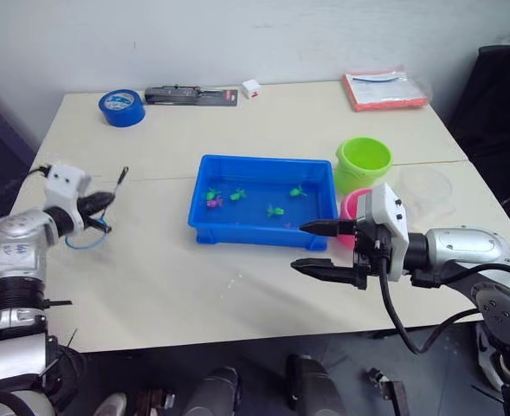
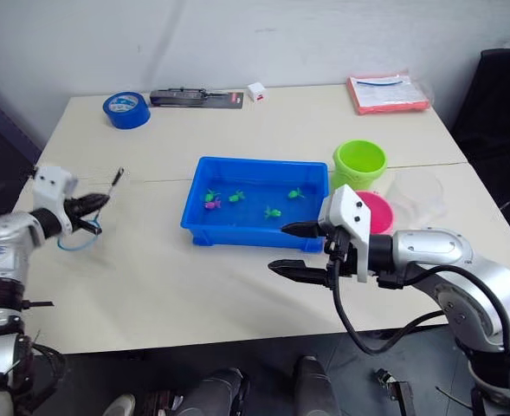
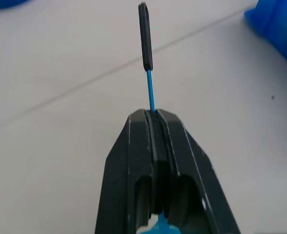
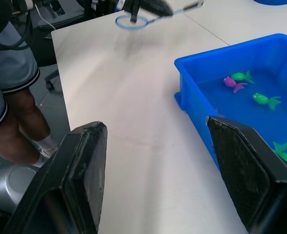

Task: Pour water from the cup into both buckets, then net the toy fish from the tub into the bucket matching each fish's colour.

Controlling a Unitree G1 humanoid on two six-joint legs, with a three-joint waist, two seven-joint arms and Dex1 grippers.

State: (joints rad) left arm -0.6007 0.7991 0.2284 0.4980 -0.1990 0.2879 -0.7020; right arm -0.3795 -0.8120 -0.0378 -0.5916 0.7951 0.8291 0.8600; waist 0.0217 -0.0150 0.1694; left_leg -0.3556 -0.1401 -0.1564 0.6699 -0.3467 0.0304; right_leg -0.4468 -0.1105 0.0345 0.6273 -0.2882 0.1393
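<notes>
Blue tub (image 1: 264, 201) is our landmark: our left hand (image 1: 99, 205), well to its left, is clamping the net (image 1: 88, 236) by its stick. We should be swinging the hoop over the fish (image 1: 274, 210). Right hand (image 2: 295, 249), spread empty, is waiting beside the tub's front.

silver rounded arms, white boxes at the wrists, black cables, black two-fingered left end effector (image 1: 99, 204) and right end effector (image 1: 319, 247).

Left gripper (image 2: 88, 208) clamped on the net (image 2: 88, 224) near the table's left edge. Right gripper (image 2: 300, 250) spread wide just in front of the tub (image 2: 256, 232), beside the pink bucket (image 2: 379, 211); green bucket (image 2: 359, 164) behind
</notes>
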